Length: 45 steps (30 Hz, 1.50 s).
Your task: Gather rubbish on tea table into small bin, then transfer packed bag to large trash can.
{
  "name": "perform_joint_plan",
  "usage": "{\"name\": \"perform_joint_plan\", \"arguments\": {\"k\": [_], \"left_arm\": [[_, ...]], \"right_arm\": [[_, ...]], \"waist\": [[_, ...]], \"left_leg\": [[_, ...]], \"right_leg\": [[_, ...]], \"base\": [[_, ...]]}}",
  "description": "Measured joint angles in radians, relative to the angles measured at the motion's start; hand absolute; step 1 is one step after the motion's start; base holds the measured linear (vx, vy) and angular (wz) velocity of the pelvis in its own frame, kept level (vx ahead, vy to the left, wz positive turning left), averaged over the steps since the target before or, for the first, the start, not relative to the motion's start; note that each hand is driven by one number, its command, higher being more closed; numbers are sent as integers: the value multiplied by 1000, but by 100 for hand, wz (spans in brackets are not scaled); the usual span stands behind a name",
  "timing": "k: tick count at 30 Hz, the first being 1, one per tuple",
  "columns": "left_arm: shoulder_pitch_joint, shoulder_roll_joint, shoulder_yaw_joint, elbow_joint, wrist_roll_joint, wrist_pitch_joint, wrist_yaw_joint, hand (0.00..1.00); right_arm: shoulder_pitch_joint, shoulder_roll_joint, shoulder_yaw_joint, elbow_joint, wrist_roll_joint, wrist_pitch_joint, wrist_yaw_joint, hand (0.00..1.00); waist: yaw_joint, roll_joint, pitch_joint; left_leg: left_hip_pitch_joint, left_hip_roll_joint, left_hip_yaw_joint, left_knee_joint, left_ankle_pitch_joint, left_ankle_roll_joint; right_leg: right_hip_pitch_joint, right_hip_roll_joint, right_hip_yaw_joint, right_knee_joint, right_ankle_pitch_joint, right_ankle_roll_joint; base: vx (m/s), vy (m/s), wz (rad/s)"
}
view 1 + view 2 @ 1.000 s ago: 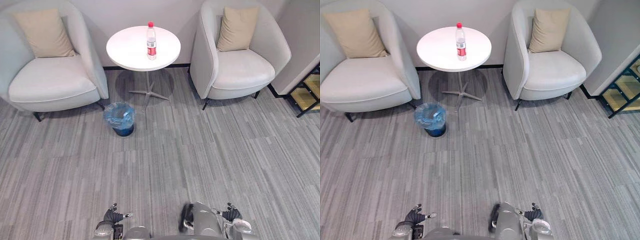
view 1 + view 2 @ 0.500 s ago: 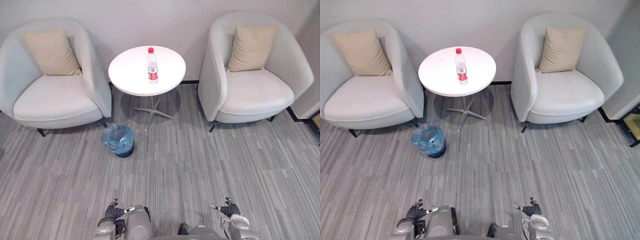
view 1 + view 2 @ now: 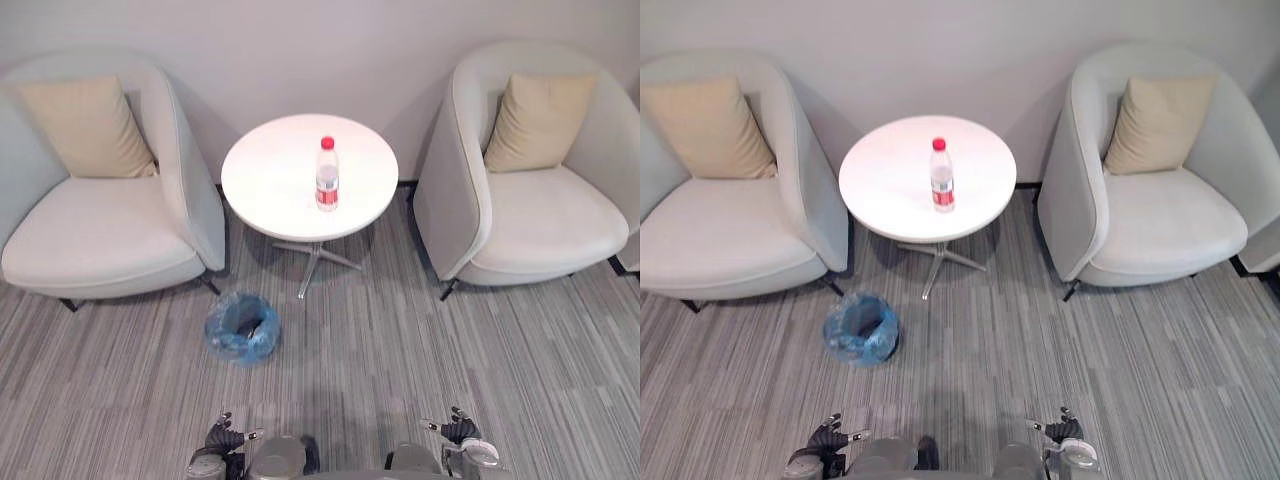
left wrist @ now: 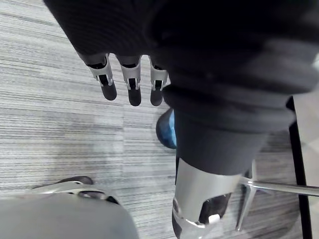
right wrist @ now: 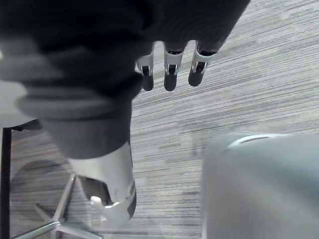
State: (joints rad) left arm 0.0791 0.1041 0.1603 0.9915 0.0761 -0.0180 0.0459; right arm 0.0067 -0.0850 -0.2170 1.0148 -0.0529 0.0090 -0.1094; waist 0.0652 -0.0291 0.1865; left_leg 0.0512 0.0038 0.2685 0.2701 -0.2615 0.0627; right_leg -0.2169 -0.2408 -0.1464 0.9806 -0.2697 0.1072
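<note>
The pale left armchair (image 3: 100, 230) runs off the left edge of the head views, and the right armchair (image 3: 540, 215) runs off the right edge. The small bin (image 3: 242, 327) stands on the floor near the left front of the counter. Its inside is dark, and what lies in it cannot be made out. In the left wrist view a blue sliver of it shows beside the hand's dark ribbed cover. Both hands sit low at the near edge, partly cut off.

The left hand (image 3: 222, 440) hangs over the carpet at the near left, its fingers (image 4: 130, 82) straight and slightly apart, holding and touching nothing. The right hand (image 3: 458, 432) hangs at the near right, its fingers (image 5: 169, 74) likewise straight and empty.

Each armchair is a rounded tub with a smooth upholstered shell. A square tan left cushion (image 3: 88, 128) and a matching right cushion (image 3: 538, 120) lean on the backs. The bin is lined with a crinkled, translucent blue bag. Between the chairs the counter (image 3: 275, 190) has a round, smooth white top on a thin metal stem with splayed feet. A clear plastic bottle (image 3: 327, 175) stands upright on it, slightly right of centre, with a red cap and red label. The floor (image 3: 400, 340) is grey carpet with fine stripes.
</note>
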Motion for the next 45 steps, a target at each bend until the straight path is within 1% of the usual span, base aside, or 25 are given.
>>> {"name": "perform_joint_plan", "arguments": {"k": [1,2,3,4,5,6,7,8,9,10,12,14,15,16,17,18,21,22,23,26,31,36,38,42,45], "left_arm": [[-4,-1,0,0,-4,0,0,0],[-14,-2,1,0,-6,-1,1,0],[-18,-3,1,0,-6,0,1,0],[-22,-4,1,0,-7,-2,1,0],[-22,-3,1,0,-7,-2,1,0],[-18,0,2,1,-7,-3,1,0],[-19,-3,4,4,-8,-2,1,0],[-28,-21,7,17,-14,-5,-1,0],[-33,-23,9,22,-16,-5,0,0],[-33,-27,9,22,-16,-5,1,0],[-38,-40,15,20,-16,-6,1,0],[-42,-62,43,17,-16,-7,0,0],[-41,-79,48,3,-17,-7,-2,0],[-40,-82,49,-4,-18,-7,-2,0],[-39,-86,48,-20,-18,-8,-2,0],[-39,-86,48,-22,-18,-8,-2,0],[-41,-90,47,-23,-18,-7,-2,0],[-41,-94,43,-23,-18,-7,-1,0],[-39,-90,40,-13,-18,-6,-1,0],[-35,-75,38,-13,-17,-7,-1,0],[-27,-64,38,0,-16,-7,-1,0],[-26,-45,24,16,-15,-8,-2,0],[-29,-33,2,22,-14,-7,-2,0],[-18,10,-38,40,7,-7,-2,0],[8,30,-51,40,15,-7,-2,0]], "right_arm": [[0,0,0,0,0,0,3,0],[0,-1,-2,-4,3,-2,5,0],[-1,-4,-1,-6,1,-2,5,0],[-3,-6,-1,-8,1,-1,5,0],[-7,-5,0,-9,1,-1,5,0],[7,-6,0,-7,1,0,5,0],[17,-9,-1,-5,1,0,4,0],[22,-20,-3,8,1,1,3,0],[12,-24,-8,10,1,0,3,0],[7,-29,-13,12,1,0,2,0],[12,-26,-15,12,1,1,2,0],[14,-13,-12,8,3,-1,1,0],[22,-5,-1,-14,4,-1,-1,0],[24,-2,-1,-15,4,-2,-1,0],[28,2,-1,-17,6,-2,-2,0],[25,9,-2,-22,13,-1,-3,0],[20,12,-5,-56,14,-3,-5,0],[22,4,-13,-59,14,-2,-5,0],[22,10,-14,-50,14,0,-5,0],[34,31,-20,-48,13,0,-5,0],[46,32,-23,-47,12,-1,-5,0],[29,9,-43,-6,5,-1,-22,0],[27,-10,-38,-8,2,-1,-23,0],[31,-73,29,-100,-3,-2,-24,0],[34,-123,52,-259,-32,-17,-25,0]], "waist": [[-2,3,1],[-3,14,8],[-7,17,10],[-23,23,13],[-34,24,16],[-47,1,5],[-51,-9,-1],[-37,22,-7],[-25,29,-6],[-30,37,-5],[-33,51,-9],[-33,53,-9],[-29,56,-7],[-26,56,-7],[-20,56,-7],[-20,54,-6],[-21,62,-11],[-21,77,-15],[-19,78,-23],[-18,43,-30],[-20,40,-31],[-22,38,-36],[-22,39,-36],[-22,36,-45],[-24,39,-59]], "left_leg": [[20,5,-5,-13,0,0],[48,22,-25,-30,-2,-3],[55,29,-33,-33,-2,-4],[72,48,-65,-44,-4,-7],[89,64,-99,-55,-9,-20],[102,61,-137,-67,-19,-58],[109,63,-160,-69,-30,-83],[119,95,-190,-80,-25,-105],[120,102,-197,-79,-14,-122],[125,112,-215,-76,-1,-143],[109,134,-238,-20,13,-168],[35,158,-242,156,35,-205],[-69,205,-223,396,58,-221],[-82,212,-212,419,55,-215],[-117,236,-168,471,38,-190],[-146,240,-121,453,23,-165],[-186,219,-65,271,24,-153],[-196,204,-64,145,118,-143],[-178,188,-63,102,137,-132],[-134,130,-53,4,168,-112],[-48,82,-37,-120,213,-105],[-14,82,-54,-239,280,-115],[-11,82,-71,-257,288,-115],[-7,80,-84,-279,295,-111],[-6,63,-132,-311,302,-108]], "right_leg": [[-22,6,-18,-21,-8,-13],[-62,34,-39,-93,-17,-29],[-71,46,-42,-124,-17,-29],[-92,80,-41,-240,-13,-31],[-103,110,-13,-388,18,-29],[-95,128,31,-543,138,-32],[-77,131,33,-555,214,-62],[-65,158,12,-547,197,-88],[-73,162,6,-524,167,-94],[-71,162,-11,-495,132,-106],[-34,167,-47,-501,100,-120],[29,173,-83,-545,89,-131],[113,183,-122,-605,85,-139],[126,186,-126,-612,85,-140],[171,190,-140,-640,83,-144],[200,185,-153,-664,84,-143],[221,167,-155,-671,82,-131],[221,167,-155,-666,76,-109],[225,163,-143,-665,69,-84],[242,128,-129,-711,84,-58],[274,110,-115,-748,94,-44],[271,137,-107,-776,113,-61],[264,144,-99,-777,119,-68],[258,154,-81,-798,137,-70],[241,154,-66,-818,145,-62]], "base": [[351,-53,24],[280,-76,23],[343,-147,48],[334,-202,73],[423,-288,105],[361,-273,102],[384,-254,67],[357,-248,29],[400,-287,16],[244,-211,22],[268,-230,47],[284,-238,62],[210,-147,53],[235,-117,46],[172,-31,23],[146,-14,24],[138,66,9],[141,138,12],[151,117,14],[118,90,11],[40,41,-5],[-15,-53,-4],[-29,-54,-8],[-38,-7,-15],[-32,35,-10]]}}
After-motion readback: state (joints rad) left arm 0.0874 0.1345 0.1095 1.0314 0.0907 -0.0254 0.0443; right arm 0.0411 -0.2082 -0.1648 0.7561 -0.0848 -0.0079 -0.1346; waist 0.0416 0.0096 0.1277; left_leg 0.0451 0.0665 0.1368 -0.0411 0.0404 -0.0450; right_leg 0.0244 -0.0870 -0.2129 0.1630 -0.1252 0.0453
